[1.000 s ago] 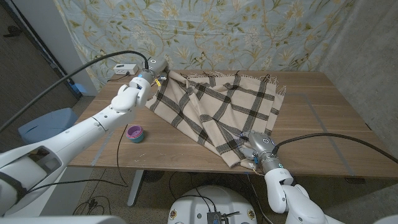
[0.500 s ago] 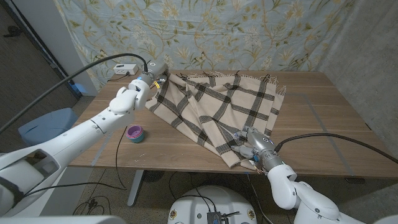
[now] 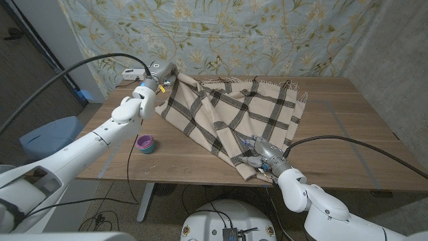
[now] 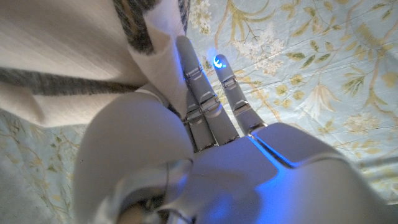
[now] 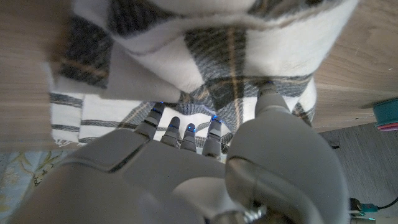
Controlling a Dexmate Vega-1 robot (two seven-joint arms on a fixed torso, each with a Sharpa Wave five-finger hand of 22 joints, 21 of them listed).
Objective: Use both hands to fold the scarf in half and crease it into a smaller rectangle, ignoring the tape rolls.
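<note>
Your left hand (image 3: 148, 88) is gripping the cream wool scarf with dark plaid stripes (image 3: 234, 117) at its upper-left corner; your right hand (image 3: 257, 152) is open at its lower-centre edge, fingertips on top of the cloth.

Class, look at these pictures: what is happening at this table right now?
A two-armed robot is folding a plaid scarf on a wooden table. Its left hand holds the scarf's far left corner lifted off the table, while its right hand is open at the near corner at the table's front edge. The scarf lies rumpled, not yet a neat rectangle. A purple tape roll sits untouched nearby.
</note>
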